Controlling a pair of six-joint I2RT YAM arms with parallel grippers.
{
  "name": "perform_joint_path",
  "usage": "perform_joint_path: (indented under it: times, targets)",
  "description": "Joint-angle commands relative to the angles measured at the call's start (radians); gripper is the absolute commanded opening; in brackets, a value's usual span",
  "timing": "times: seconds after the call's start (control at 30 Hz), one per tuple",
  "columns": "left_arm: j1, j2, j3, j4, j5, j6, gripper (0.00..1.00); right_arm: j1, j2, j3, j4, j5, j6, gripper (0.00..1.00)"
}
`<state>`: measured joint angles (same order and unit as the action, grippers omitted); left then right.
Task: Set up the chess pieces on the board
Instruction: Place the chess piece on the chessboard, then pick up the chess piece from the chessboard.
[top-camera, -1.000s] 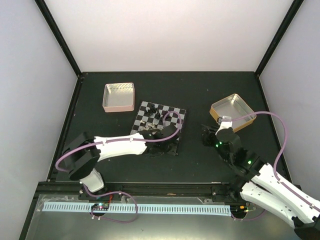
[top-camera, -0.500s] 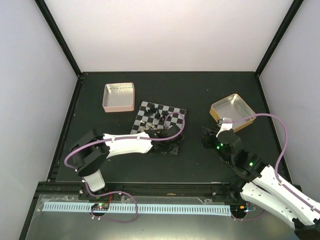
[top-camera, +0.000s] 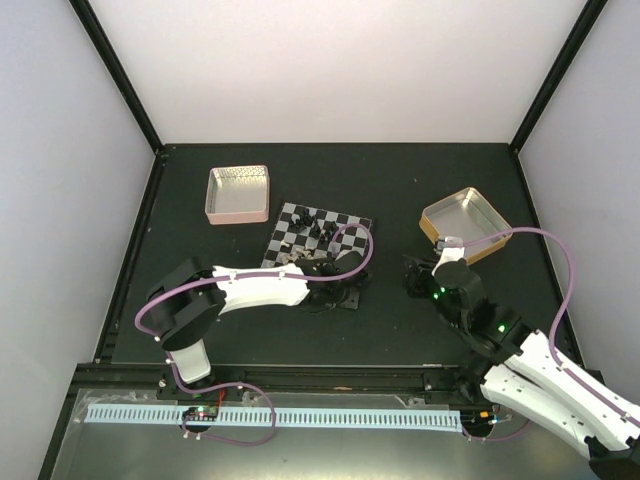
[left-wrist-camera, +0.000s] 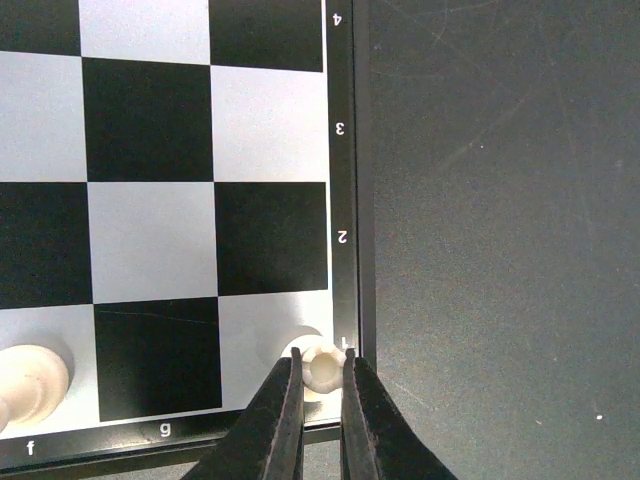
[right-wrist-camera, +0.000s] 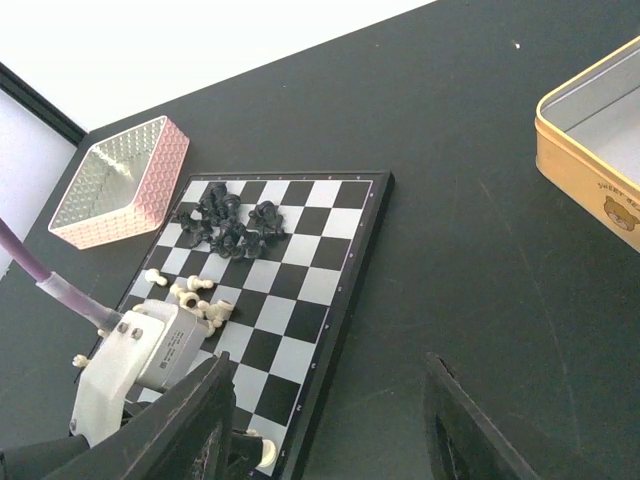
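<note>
A small cream-white chess piece (left-wrist-camera: 322, 368) is clamped between the fingers of the left gripper (left-wrist-camera: 321, 378) at a light corner square of the flat black-and-grey checkered board (left-wrist-camera: 150, 130). The right gripper (right-wrist-camera: 325, 420) is held with jaws wide apart and empty over the dark table (right-wrist-camera: 480, 250) beside the board. Black pieces (right-wrist-camera: 232, 225) are clustered on the board's far rows.

Left gripper (left-wrist-camera: 321, 360) with white piece (left-wrist-camera: 322, 370) slightly farther right, at the board (left-wrist-camera: 150, 240) corner square.
</note>
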<state>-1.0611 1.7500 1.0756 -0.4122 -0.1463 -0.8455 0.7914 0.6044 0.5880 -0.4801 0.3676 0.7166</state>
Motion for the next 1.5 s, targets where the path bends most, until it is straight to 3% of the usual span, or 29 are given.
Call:
perform_joint_path:
  times: [0.0,0.47,0.87,1.13,1.27,1.47]
  targets:
    - [-0.005,0.008,0.000,-0.027,-0.021,-0.011,0.06,0.003,-0.014,-0.020,-0.002,0.012,0.007,0.52]
    - [-0.006,-0.004,0.004,-0.042,-0.008,0.004,0.22,0.002,-0.018,-0.030,0.009,-0.004,0.006,0.52]
    - [0.012,-0.127,0.023,-0.032,0.007,0.054,0.50,0.002,0.033,-0.001,0.040,-0.048,-0.016,0.53]
    - [0.106,-0.376,-0.035,0.006,-0.033,0.157,0.53,0.003,0.302,0.136,0.117,-0.165,-0.050,0.53]
    - [0.205,-0.510,-0.115,0.024,-0.044,0.180,0.56,0.003,0.498,0.215,0.175,-0.251,-0.103,0.53]
    - [0.334,-0.700,-0.280,0.104,-0.040,0.229,0.63,0.001,0.818,0.440,0.123,-0.407,-0.222,0.51]
